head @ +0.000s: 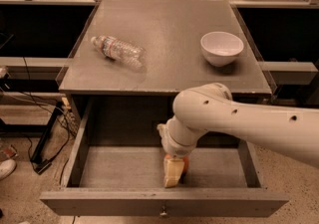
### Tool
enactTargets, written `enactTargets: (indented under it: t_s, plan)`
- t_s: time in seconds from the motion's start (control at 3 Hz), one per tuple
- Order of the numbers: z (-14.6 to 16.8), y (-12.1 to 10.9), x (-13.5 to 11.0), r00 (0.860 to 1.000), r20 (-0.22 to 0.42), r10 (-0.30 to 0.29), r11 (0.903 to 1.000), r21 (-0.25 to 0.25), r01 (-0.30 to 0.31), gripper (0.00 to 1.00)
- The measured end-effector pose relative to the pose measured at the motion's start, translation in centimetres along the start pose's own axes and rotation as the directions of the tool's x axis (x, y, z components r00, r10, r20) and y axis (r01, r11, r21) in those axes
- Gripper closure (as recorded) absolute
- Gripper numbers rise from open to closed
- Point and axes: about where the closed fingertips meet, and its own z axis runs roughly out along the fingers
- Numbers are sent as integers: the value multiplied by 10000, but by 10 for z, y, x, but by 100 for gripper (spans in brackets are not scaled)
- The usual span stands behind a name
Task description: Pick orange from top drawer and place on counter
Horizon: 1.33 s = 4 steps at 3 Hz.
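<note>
The top drawer [164, 202] is pulled wide open below the counter [164, 29]. The orange [185, 163] lies on the drawer floor near the front, right of centre, and only a sliver of it shows. My gripper [174, 174] reaches down into the drawer from the right. It sits directly over and in front of the orange and hides most of it. Its tan tip is down at the drawer floor. I cannot tell whether it grips the fruit.
On the counter a crushed clear plastic bottle [118, 50] lies at the left and a white bowl [222, 47] stands at the right. My white arm [239, 123] crosses the drawer's right side. Dark shelving flanks the cabinet, and cables lie on the floor at the left.
</note>
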Motion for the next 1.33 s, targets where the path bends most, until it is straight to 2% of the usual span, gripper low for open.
enactTargets:
  t_s: [0.33,0.67,1.33]
  plan:
    - [0,0,0,10000,6,-2,10000,-3,2,0]
    - [3,-3,10,9996,41,274,9996,-21,-274,0]
    - [27,-15,54,9921,48,1256,9920,89,-1256,0]
